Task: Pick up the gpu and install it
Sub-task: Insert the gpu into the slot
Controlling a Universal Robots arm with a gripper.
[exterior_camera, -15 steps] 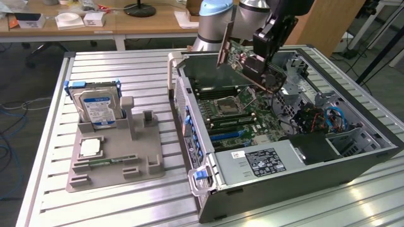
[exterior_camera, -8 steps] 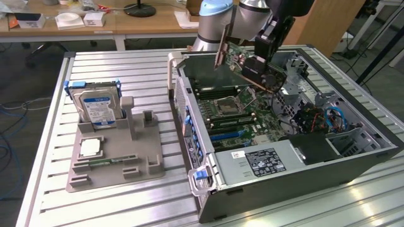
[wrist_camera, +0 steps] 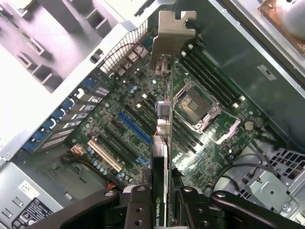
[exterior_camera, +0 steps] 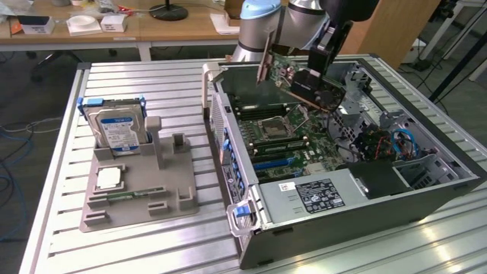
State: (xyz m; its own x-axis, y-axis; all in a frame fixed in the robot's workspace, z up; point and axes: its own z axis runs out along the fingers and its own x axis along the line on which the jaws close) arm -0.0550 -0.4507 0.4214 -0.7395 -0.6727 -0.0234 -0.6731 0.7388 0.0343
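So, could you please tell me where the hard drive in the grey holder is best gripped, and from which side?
Probably its upper end, coming from above. The hard drive stands upright with its lower end seated in the grey holder, so only the upper part is free. Its broad faces are flat, so pinching across its thin body there should hold well.

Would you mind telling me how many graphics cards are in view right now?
1. The graphics card is clamped in the gripper, held over the motherboard of the open computer case. Another could sit hidden behind the arm.
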